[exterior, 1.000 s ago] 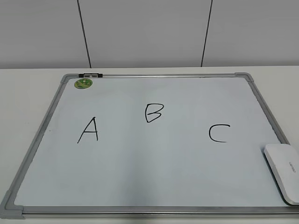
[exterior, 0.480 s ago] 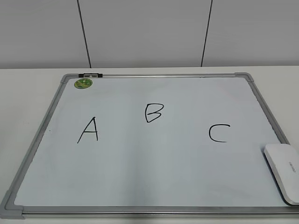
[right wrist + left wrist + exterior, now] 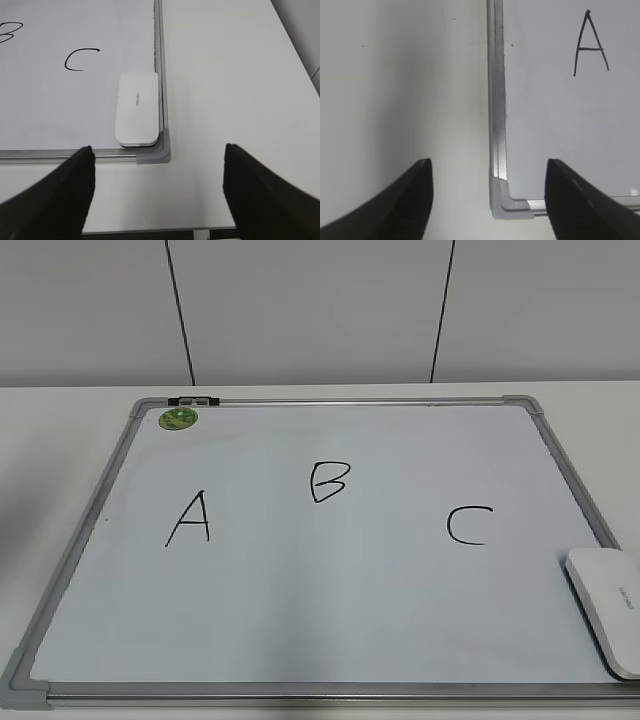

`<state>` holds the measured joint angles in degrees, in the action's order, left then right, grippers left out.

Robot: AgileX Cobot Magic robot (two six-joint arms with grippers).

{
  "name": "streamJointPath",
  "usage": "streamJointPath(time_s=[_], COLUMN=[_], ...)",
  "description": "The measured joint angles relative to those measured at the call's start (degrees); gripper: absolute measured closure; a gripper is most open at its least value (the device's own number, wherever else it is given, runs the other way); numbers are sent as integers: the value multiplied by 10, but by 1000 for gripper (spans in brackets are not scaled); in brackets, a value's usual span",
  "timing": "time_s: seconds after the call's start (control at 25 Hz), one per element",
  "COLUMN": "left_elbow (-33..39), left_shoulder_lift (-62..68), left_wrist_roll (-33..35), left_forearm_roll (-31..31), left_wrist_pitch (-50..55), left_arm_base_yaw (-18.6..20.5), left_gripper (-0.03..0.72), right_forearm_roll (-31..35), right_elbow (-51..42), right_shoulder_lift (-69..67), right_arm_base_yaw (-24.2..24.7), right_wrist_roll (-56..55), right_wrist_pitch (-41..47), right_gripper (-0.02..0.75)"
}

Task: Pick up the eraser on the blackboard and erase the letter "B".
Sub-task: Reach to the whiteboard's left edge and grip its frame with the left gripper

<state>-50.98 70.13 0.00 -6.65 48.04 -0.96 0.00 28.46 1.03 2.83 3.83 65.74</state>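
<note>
Magnet sits far off in the board's opposite corner, nothing blocking the eraser. The eraser lies ahead of the spread right gripper, slightly left, long axis along the frame. Left gripper, spread, hangs over the near-left corner, letter A ahead.

Green round magnet far-left, black "A" & "C", white table, grey wall
</note>
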Motion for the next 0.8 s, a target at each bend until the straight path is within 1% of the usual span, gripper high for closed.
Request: streamJointPath(time_s=[0.12,0.32,0.44,0.64,0.8], left_elbow=[-58,-162,-215,-285,-323], left_shoulder_lift=[104,257,328,411,460], left_wrist_roll=[21,28,30,35,50], left_forearm_roll=[-16,-19,-20,-29,-42], left_wrist_pitch=[1,21,31,33,39], left_arm_base_yaw=[0,0,0,0,0], left_gripper=[172,183,213,291,310], right_forearm_roll=[0,0,0,0,0], right_elbow=[0,0,0,0,0], right_shoulder_lift=[0,0,0,0,0], right_arm_base_yaw=[0,0,0,0,0], right_wrist_roll=[0,0,0,0,0], right_wrist_pitch=[0,0,0,0,0], right_gripper=[148,148,148,148,148])
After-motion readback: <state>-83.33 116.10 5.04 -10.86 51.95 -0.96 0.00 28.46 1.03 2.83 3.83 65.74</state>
